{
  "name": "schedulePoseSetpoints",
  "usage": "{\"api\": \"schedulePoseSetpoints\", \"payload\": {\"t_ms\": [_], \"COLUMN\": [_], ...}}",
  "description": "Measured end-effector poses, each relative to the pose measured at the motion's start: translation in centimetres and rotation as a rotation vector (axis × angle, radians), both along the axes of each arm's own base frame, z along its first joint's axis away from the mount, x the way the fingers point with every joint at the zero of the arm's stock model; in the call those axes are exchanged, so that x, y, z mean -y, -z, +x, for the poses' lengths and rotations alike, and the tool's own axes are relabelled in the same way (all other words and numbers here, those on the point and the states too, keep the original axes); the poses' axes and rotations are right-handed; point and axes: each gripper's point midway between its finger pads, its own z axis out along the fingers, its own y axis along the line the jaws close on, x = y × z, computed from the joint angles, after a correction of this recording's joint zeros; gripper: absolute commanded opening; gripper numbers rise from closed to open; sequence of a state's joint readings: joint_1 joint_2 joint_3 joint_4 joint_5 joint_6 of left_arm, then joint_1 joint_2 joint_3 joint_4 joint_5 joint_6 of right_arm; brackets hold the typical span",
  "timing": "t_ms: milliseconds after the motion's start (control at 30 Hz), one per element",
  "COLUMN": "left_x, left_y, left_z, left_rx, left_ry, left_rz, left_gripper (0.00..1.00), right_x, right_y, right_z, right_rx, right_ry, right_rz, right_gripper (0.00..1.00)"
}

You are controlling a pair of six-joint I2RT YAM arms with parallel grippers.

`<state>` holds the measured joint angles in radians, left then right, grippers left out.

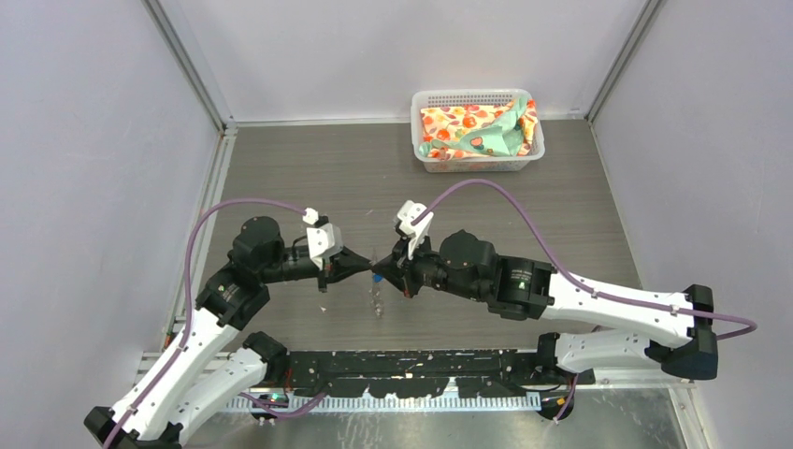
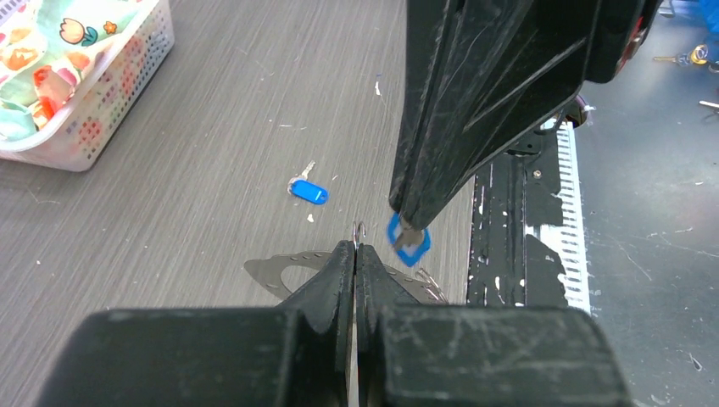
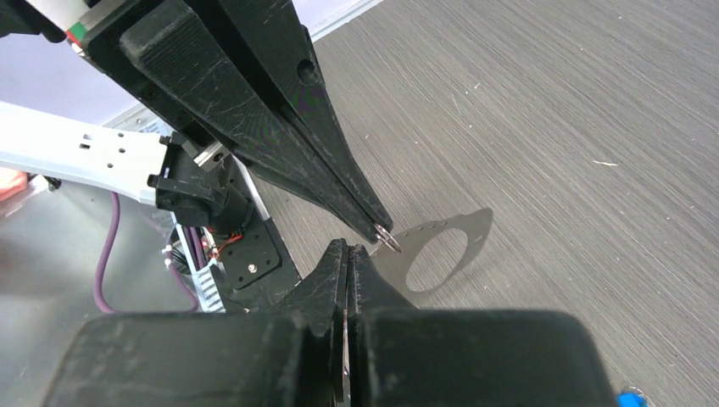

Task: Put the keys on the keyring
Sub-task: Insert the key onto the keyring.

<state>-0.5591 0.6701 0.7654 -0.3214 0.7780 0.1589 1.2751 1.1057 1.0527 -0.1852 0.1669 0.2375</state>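
From my station both arms fold in toward the middle of the table [image 1: 309, 168], elbows out and forearms nearly level. The fingertips meet nose to nose just ahead of the base rail. The left gripper [image 2: 356, 248] points right with its jaws pressed tight together, nipping a small wire ring [image 2: 359, 229] that pokes out at the very tips. The right gripper [image 2: 405, 216] reaches in from the opposite side, tapering down to closed tips clamped on a blue-headed key [image 2: 409, 242]. The key's head hangs just below those tips, close beside the small ring but not threaded on it. Under the two tips I see the keyring [image 2: 275, 273], a flat silvery piece with an oval opening. I cannot tell whether it lies on the table or hangs from the ring, or whether the two are joined. The second key [image 2: 309, 191] lies loose on the table beyond the grippers, apart from everything. At the far edge sits a white basket [image 1: 477, 165] with patterned cloth [image 1: 477, 129] inside.
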Motion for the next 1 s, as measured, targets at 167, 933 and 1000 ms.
{"api": "schedulePoseSetpoints", "payload": {"t_ms": [167,933,1000], "left_x": [0.08,0.24,0.24], "left_y": [-0.01,-0.46,-0.53], "left_z": [-0.11,0.08,0.15], "left_rx": [-0.002,-0.015,-0.018], "left_ry": [0.004,-0.01,-0.015], "left_rz": [-0.001,-0.021,-0.024], "left_gripper": [0.0,0.0,0.0], "right_x": [-0.57,-0.79,-0.79], "right_y": [0.35,0.07,0.07], "right_z": [0.3,0.94,1.0], "right_rx": [-0.006,-0.024,-0.023], "right_ry": [-0.008,0.011,0.014], "right_rz": [-0.001,0.042,0.043], "right_gripper": [0.01,0.01,0.01]}}
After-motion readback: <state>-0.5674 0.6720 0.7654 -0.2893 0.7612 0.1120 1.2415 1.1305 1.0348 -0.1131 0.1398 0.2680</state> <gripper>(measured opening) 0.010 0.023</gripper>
